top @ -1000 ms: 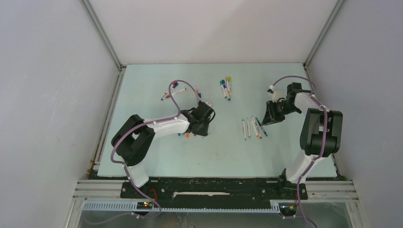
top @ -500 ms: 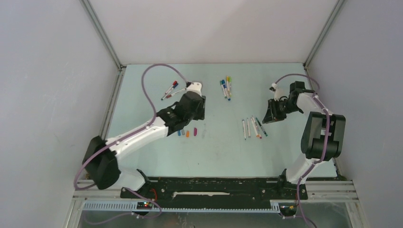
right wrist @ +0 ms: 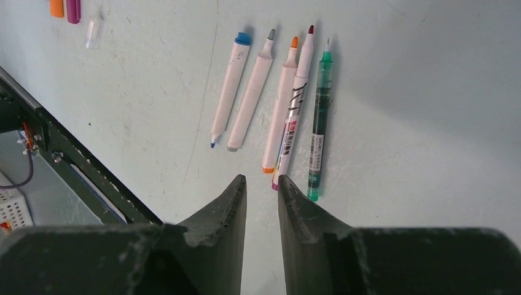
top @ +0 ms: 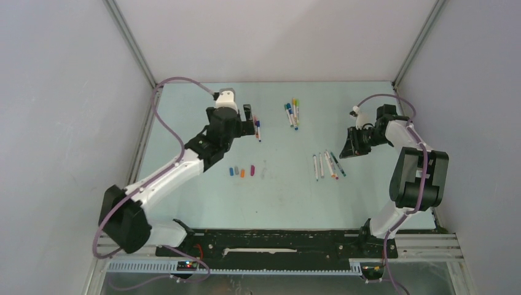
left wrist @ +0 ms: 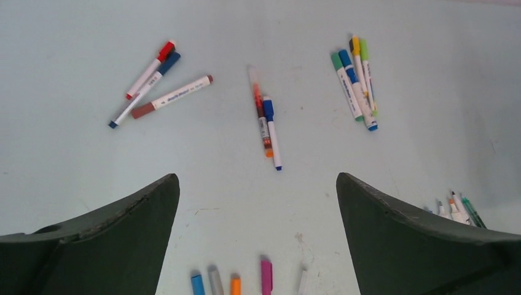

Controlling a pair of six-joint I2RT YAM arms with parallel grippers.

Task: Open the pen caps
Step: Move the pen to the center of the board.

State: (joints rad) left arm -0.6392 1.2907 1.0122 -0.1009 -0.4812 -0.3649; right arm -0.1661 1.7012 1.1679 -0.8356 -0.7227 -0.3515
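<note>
Loose pen caps (left wrist: 232,284) lay in a short row mid-table: blue, grey, orange, magenta, one clear. Two capped pens (left wrist: 266,126) lay just beyond, beneath the left gripper (top: 248,118), its fingers wide apart, holding nothing. Five uncapped pens (right wrist: 276,104) lay side by side near the right gripper (right wrist: 261,184), fingers nearly together, nothing between them.

We see a pale mint-green table (top: 289,196) with faint scuffs and stains, enclosed on three sides by plain white walls (top: 67,104) joined by grey metal corner struts (top: 132,46). Along the near edge runs a black base rail (top: 276,244) above an aluminium frame (top: 282,265). The light is soft and even
</note>
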